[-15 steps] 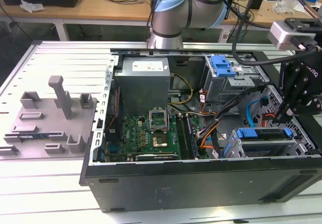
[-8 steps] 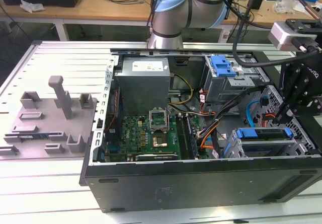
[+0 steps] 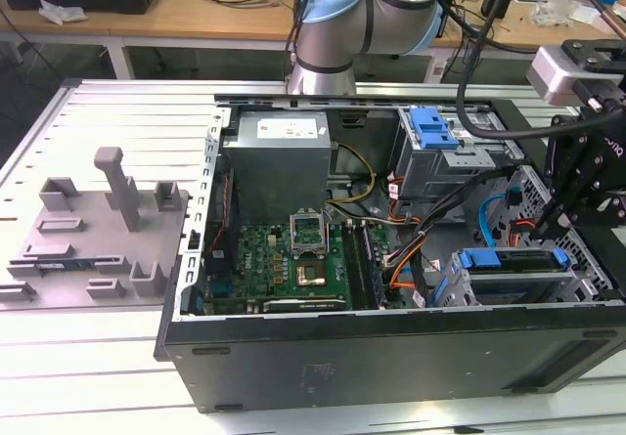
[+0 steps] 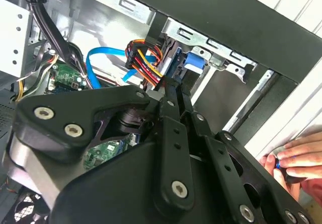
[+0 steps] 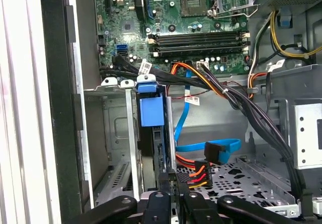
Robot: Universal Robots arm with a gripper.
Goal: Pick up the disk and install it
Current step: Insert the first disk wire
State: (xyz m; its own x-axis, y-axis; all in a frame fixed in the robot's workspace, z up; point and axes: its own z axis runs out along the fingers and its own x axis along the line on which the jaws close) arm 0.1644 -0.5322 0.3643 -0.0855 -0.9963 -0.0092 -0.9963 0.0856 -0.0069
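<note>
Two fingers [image 5: 167,183] of mine are nearly closed, most likely on something thin. The disk [image 5: 151,112] sits edge-on in its bay slot inside the computer case [image 3: 391,357], just ahead of my tips. I think I am seating it; that calls for a straight, gentle push.

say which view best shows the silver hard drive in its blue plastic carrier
The exterior view: the silver hard drive in its blue plastic carrier sits inside the black computer case, seen across its width. The first wrist view shows it edge-on, a blue tab and narrow side; the second wrist view catches its blue end.
</note>
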